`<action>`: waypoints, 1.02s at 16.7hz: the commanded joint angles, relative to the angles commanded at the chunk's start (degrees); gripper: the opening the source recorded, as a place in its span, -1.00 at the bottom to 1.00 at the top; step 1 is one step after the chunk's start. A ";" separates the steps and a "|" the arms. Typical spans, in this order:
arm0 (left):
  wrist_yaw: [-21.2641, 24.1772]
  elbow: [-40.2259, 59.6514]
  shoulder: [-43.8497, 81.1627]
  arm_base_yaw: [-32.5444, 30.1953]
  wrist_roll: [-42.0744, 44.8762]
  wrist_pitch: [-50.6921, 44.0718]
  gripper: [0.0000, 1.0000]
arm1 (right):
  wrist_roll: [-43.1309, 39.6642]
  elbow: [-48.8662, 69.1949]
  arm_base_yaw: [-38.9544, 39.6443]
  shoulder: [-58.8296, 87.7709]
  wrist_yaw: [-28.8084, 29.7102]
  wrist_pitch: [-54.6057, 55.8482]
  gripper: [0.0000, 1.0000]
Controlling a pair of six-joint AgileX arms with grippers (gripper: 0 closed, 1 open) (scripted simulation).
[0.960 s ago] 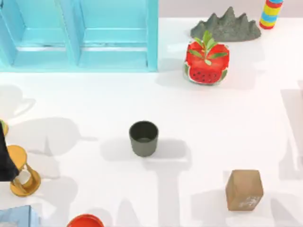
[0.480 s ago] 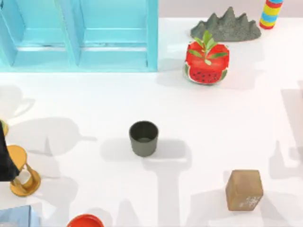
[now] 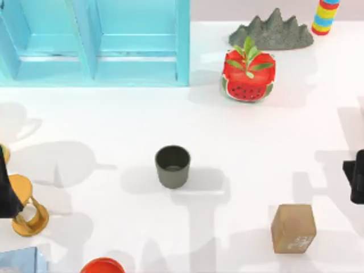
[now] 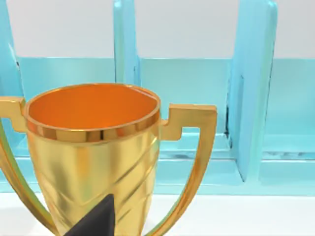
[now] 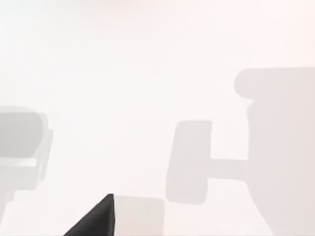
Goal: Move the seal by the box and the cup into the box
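The tan-brown seal [image 3: 293, 228] sits untouched near the table's front right, and the dark olive cup [image 3: 172, 166] stands upright mid-table, both well apart from the turquoise box [image 3: 94, 42] at the back left, so the task looks to be at its opening approach. The right arm [image 3: 356, 181] shows at the right edge just beyond the seal, its finger state hidden, and next must centre over the seal and descend. The left arm [image 3: 7, 190] is parked at the left edge beside a gold trophy [image 3: 25, 207], grip likewise unseen.

White table [image 3: 114, 119] (soft grey shadows), pale wall [image 3: 250, 8] behind.
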 joint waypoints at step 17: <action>0.00 0.00 0.00 0.00 0.00 0.00 1.00 | 19.19 34.21 18.87 47.25 -0.14 -33.15 1.00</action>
